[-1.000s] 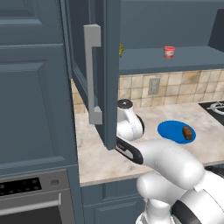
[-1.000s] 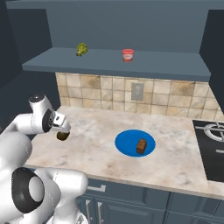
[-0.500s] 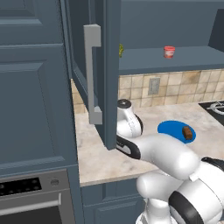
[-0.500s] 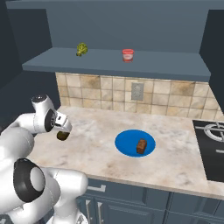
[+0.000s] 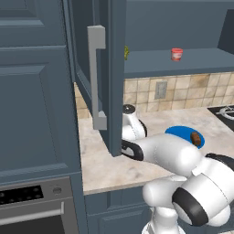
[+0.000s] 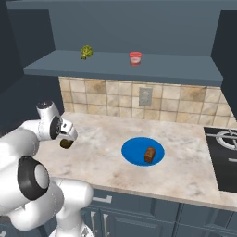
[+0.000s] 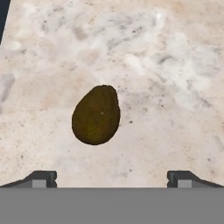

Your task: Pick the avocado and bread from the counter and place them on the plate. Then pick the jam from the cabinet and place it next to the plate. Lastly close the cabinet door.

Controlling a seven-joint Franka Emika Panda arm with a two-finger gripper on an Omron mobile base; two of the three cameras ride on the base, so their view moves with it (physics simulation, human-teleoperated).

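Avocado (image 7: 96,115) lies on the marbled tabletop (image 7: 175,87), in the hand view centred ahead of the hand (image 7: 111,177), whose fingertips (image 7: 41,178) stand wide apart, released, nothing between them. Right base view shows the hand (image 6: 67,141) low over the tabletop's left part, avocado partly hidden under it. Bread (image 6: 149,154) sits on the blue plate (image 6: 134,155). Jam (image 6: 135,58) stands on the cabinet shelf (image 6: 185,71); label unreadable. Left base view adds the open cabinet door (image 5: 112,73) with its grey bar handle (image 5: 97,77).

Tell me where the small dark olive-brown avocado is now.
The small dark olive-brown avocado lies on the beige marbled counter, left of the round blue plate, under the open gripper.
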